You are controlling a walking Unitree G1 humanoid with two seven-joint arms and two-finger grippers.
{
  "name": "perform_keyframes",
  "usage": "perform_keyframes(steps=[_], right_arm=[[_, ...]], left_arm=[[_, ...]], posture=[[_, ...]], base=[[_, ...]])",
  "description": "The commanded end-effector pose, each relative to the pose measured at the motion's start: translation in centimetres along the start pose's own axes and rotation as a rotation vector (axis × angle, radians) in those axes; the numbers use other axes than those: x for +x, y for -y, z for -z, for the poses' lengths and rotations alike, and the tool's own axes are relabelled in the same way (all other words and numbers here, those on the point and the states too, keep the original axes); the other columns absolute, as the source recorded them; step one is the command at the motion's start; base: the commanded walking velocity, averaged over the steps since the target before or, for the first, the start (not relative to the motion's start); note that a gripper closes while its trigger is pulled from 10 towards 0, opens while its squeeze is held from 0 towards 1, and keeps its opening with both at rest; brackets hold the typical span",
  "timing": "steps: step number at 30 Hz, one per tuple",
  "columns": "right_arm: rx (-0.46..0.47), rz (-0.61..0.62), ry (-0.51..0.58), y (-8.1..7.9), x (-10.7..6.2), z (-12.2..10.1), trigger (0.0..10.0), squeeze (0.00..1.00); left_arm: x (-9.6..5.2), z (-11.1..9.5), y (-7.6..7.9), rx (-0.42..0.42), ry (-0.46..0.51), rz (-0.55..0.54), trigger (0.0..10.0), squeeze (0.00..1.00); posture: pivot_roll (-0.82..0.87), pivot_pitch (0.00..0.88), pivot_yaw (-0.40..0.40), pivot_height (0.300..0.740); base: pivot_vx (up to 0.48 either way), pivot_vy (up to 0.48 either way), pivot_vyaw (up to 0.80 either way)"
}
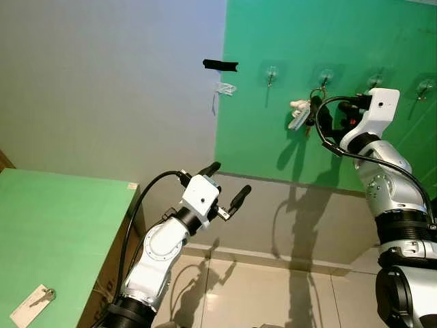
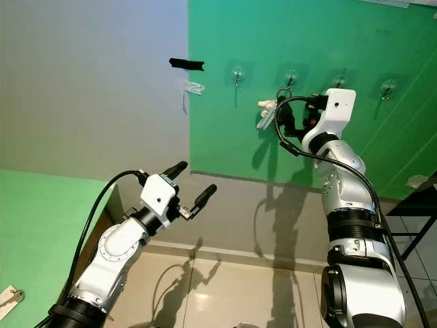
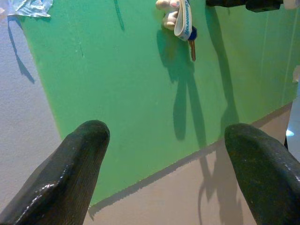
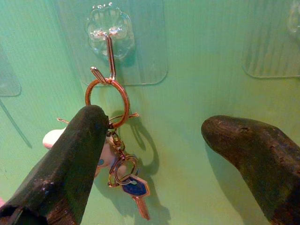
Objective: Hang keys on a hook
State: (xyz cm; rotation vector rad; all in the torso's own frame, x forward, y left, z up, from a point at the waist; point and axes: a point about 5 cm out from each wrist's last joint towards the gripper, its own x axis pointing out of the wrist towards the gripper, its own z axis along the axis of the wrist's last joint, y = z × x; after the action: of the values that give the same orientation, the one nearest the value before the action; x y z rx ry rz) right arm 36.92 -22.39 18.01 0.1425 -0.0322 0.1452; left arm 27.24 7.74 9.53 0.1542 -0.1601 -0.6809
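Note:
A bunch of keys (image 4: 126, 183) with a white-and-blue tag (image 1: 299, 113) hangs by its copper ring (image 4: 107, 96) from a clear stick-on hook (image 4: 108, 47) on the green wall panel. My right gripper (image 4: 154, 140) is raised to that hook and stands open. One of its fingers (image 4: 79, 159) lies just below the ring and over the tag, while the other is well off to the side. In the left eye view the right gripper (image 1: 321, 119) sits right beside the hanging keys. My left gripper (image 1: 225, 183) is open and holds nothing, lower down in front of the wall.
Three more clear hooks (image 1: 272, 72) (image 1: 374, 80) (image 1: 426, 85) line the green panel (image 1: 287, 150). Black tape (image 1: 220, 65) and a scrap of clear tape (image 1: 225, 89) mark the grey wall. A green table (image 1: 61, 219) at the left carries a tagged key (image 1: 31, 304). Tiled floor lies below.

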Motion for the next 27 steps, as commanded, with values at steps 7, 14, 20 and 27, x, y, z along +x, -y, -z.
perform_keyframes(steps=[7,14,20,27], right_arm=[[-0.204,0.034,-0.122,1.6,-1.4,1.9,10.0,1.0],[-0.386,-0.089,-0.186,0.6,-4.6,3.1,10.0,0.0],[-0.37,-0.072,-0.105,-0.3,-7.5,2.5,10.0,0.0],[-0.243,0.021,-0.253,-1.1,-16.5,10.2,10.0,0.0]], left_arm=[[0.1,-0.1,0.0,-0.003,-0.001,0.007,10.0,0.0],[-0.2,0.4,-0.4,-0.038,-0.035,-0.021,10.0,0.0],[-0.6,0.8,-0.8,0.0,-0.07,-0.048,10.0,0.0],[-3.9,2.7,-1.6,-0.124,-0.201,-0.199,10.0,0.0]], posture=[[-0.08,0.001,-0.02,0.74],[-0.08,0.009,-0.027,0.74],[-0.09,0.016,-0.028,0.74],[-0.11,0.037,-0.021,0.74]], base=[[0.0,0.0,0.0],[0.0,0.0,0.0],[0.0,0.0,0.0],[0.0,0.0,0.0]])
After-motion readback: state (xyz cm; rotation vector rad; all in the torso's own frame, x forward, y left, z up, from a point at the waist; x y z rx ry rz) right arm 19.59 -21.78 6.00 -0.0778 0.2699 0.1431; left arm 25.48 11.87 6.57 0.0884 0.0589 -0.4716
